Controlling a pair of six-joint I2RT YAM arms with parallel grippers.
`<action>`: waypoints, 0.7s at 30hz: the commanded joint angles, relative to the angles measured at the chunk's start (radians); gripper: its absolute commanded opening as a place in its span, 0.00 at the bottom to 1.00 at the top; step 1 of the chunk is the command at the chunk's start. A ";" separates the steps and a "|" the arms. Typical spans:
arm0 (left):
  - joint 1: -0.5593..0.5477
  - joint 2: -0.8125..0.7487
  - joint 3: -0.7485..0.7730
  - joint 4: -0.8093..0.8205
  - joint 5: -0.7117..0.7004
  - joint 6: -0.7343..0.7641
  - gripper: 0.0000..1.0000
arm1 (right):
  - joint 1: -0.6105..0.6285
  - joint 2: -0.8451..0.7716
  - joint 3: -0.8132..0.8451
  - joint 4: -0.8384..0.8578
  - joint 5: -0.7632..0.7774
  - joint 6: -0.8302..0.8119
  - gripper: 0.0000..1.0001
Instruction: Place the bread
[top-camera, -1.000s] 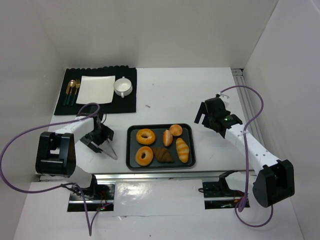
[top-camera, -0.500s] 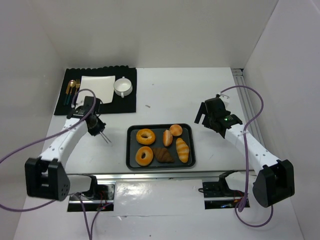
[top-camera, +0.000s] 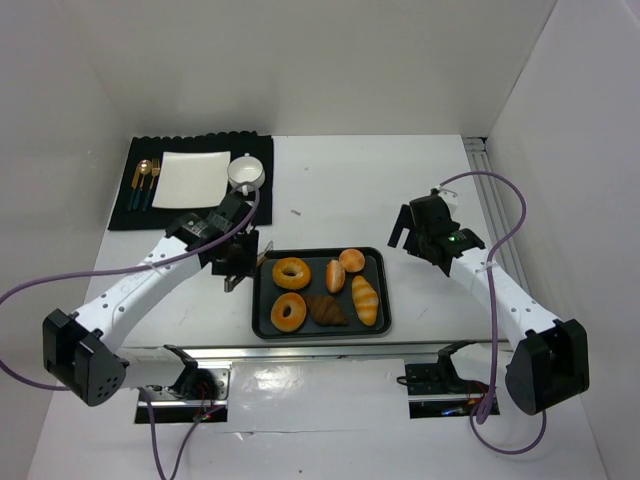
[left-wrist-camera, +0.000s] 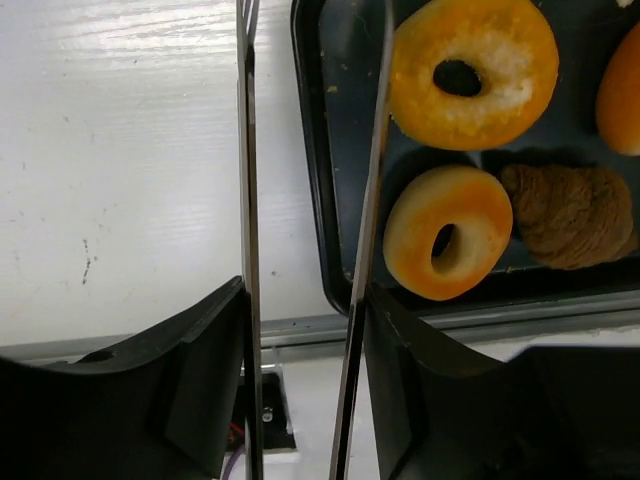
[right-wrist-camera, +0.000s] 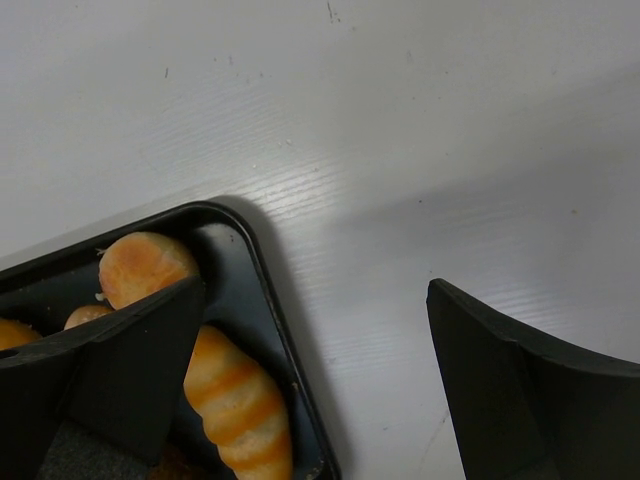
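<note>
The left gripper (left-wrist-camera: 303, 300) has its black fingers pressed on a pair of thin metal tongs (left-wrist-camera: 247, 200), whose blades stand apart with nothing between them. The blades straddle the left rim of the black rectangular tray (left-wrist-camera: 310, 150): one is over the white desk (top-camera: 380, 190), the other just inside the tray. The bread lies untouched in the tray. Closest to the tongs, along the tray's left side, are the golden far ring doughnut (left-wrist-camera: 500, 50) and the golden near ring doughnut (left-wrist-camera: 470, 205), both beside the blades, not between them. The right gripper (right-wrist-camera: 315, 290) hangs wide open and empty over the desk, off the tray's far right corner.

I judge this to be the approach to the pick. Next the tongs need to shift right past the rim, bracket one ring, and close on it. The white square plate (top-camera: 190, 178) on the black mat (top-camera: 255, 205), at the desk's far left corner, is the likely destination.
</note>
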 joint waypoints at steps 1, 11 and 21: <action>0.004 -0.062 0.071 -0.052 0.036 0.041 0.61 | 0.007 -0.019 0.018 0.047 -0.014 0.002 0.99; 0.004 -0.073 0.027 0.012 0.220 -0.061 0.63 | 0.007 -0.019 0.017 0.047 -0.023 0.002 0.99; 0.004 -0.084 -0.039 0.012 0.254 -0.160 0.62 | 0.007 -0.019 0.017 0.047 -0.014 0.002 0.99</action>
